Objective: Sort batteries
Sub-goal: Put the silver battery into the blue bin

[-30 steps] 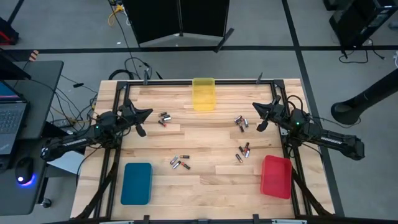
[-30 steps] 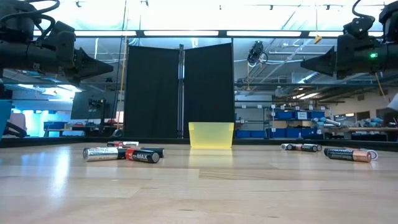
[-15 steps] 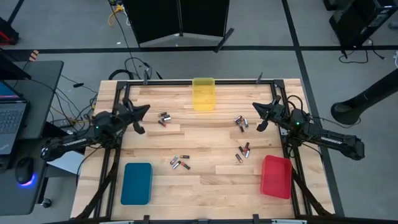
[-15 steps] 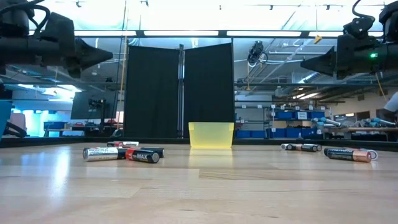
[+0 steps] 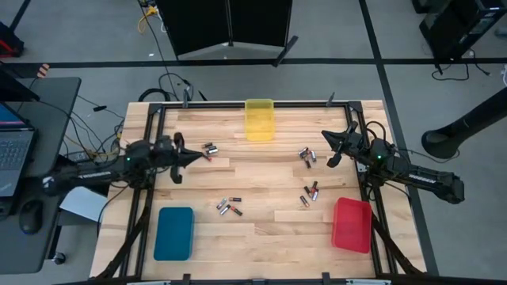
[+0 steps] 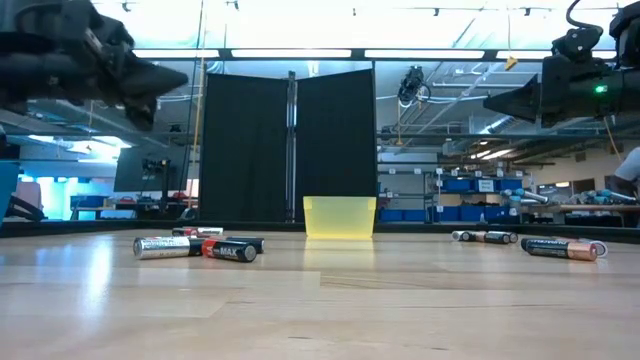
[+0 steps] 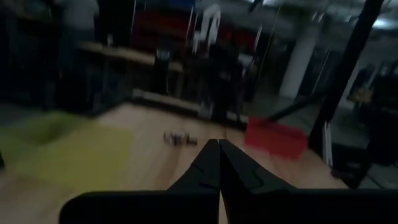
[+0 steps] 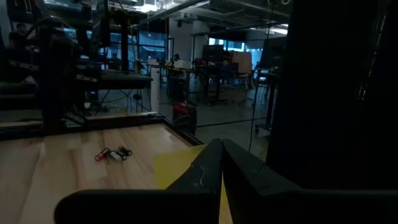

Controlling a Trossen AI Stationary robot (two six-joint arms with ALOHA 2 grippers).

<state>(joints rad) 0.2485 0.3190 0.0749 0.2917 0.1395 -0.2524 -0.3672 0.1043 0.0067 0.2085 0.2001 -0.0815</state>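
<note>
- Batteries lie scattered in small clusters across the wooden bench, some near the yellow tray, others mid-bench and toward the red tray; none sorted yet.
- The left hand, fingers pressed together, hovers just beside the nearest cluster; the right hand, likewise closed, hangs near another cluster.
- The cells look rigid, smooth and apt to roll; a grip across the barrel's middle seems safest.
</note>
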